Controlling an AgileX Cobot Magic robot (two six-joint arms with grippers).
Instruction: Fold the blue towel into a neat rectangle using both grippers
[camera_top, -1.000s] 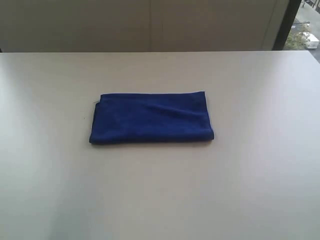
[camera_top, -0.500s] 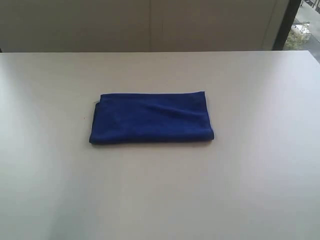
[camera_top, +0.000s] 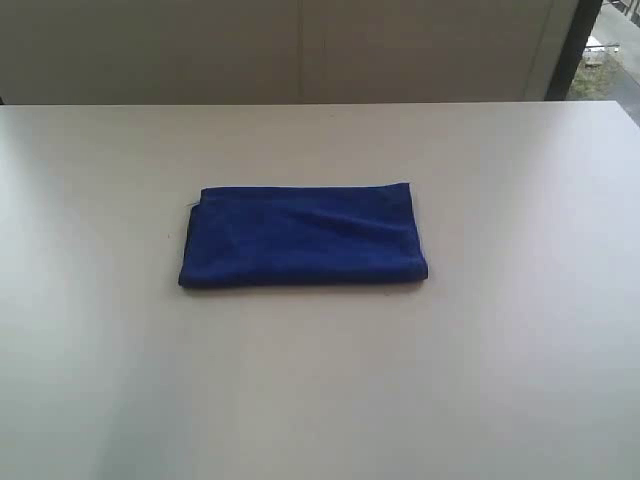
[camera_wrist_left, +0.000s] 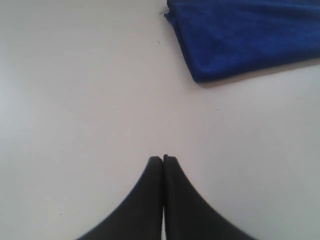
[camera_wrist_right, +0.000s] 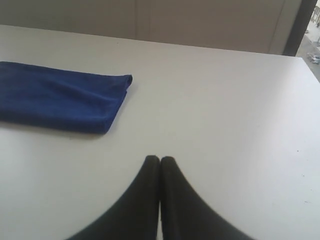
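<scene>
The blue towel (camera_top: 303, 236) lies folded as a flat rectangle on the middle of the pale table (camera_top: 500, 350). Neither arm shows in the exterior view. In the left wrist view my left gripper (camera_wrist_left: 163, 159) is shut with nothing between its black fingers, hovering over bare table well clear of the towel's corner (camera_wrist_left: 240, 35). In the right wrist view my right gripper (camera_wrist_right: 160, 159) is likewise shut and empty, set back from the towel's folded end (camera_wrist_right: 65, 97).
The table's far edge meets a beige wall (camera_top: 300, 50). A dark window frame (camera_top: 570, 50) stands at the back right.
</scene>
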